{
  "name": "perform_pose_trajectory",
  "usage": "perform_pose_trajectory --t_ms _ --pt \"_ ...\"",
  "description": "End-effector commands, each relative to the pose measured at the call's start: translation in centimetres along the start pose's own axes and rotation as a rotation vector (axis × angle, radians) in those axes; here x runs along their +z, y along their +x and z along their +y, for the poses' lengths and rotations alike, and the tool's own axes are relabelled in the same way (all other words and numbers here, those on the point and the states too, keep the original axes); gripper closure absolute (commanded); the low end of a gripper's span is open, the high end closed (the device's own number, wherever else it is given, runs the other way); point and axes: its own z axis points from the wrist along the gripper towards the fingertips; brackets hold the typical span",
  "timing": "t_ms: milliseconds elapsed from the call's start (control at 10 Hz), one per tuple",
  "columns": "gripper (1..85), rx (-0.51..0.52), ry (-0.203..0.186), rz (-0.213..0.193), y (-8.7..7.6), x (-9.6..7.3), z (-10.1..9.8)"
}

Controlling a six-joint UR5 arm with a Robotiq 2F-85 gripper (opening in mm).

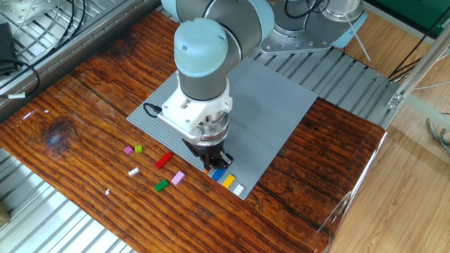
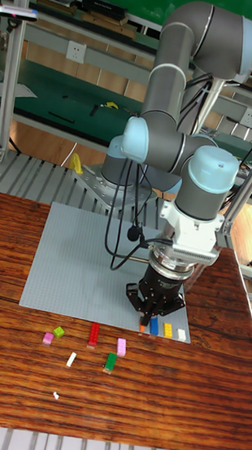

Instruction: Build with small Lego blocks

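Observation:
My gripper [image 1: 213, 161] points straight down at the front edge of the grey baseplate [image 1: 281, 105], its fingers drawn together on an orange brick [image 1: 208, 169] that touches the plate. Only a sliver of that brick shows under the fingertips; it also peeks out in the tall fixed view [image 2: 144, 321] below the gripper [image 2: 153, 305]. To the right of it, a blue brick [image 1: 218, 175], a yellow brick [image 1: 228, 180] and a white brick [image 1: 238, 188] sit in a row on the plate. Loose on the wood lie a red brick [image 1: 163, 160], a pink brick [image 1: 177, 178] and a green brick [image 1: 162, 185].
Further left on the wooden table lie a magenta brick [image 1: 128, 150], a lime brick [image 1: 138, 148] and a small white brick [image 1: 133, 171]. The arm's big elbow [image 1: 202, 56] is raised up behind the plate. Metal rails border the table's front and left sides [image 1: 42, 211].

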Motion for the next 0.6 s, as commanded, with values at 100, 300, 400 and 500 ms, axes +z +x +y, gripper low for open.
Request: perform_pose_trajectory --t_ms 100,300,400,500 --pt "84.3 0.016 -0.006 -0.007 -0.50 0.19 0.05" --pt "84.3 0.012 -0.006 0.003 -0.28 0.42 0.13" --pt "84.3 0.010 -0.006 0.003 -0.31 0.48 0.14" --pt "84.3 0.010 -0.006 0.005 -0.26 0.47 0.14"
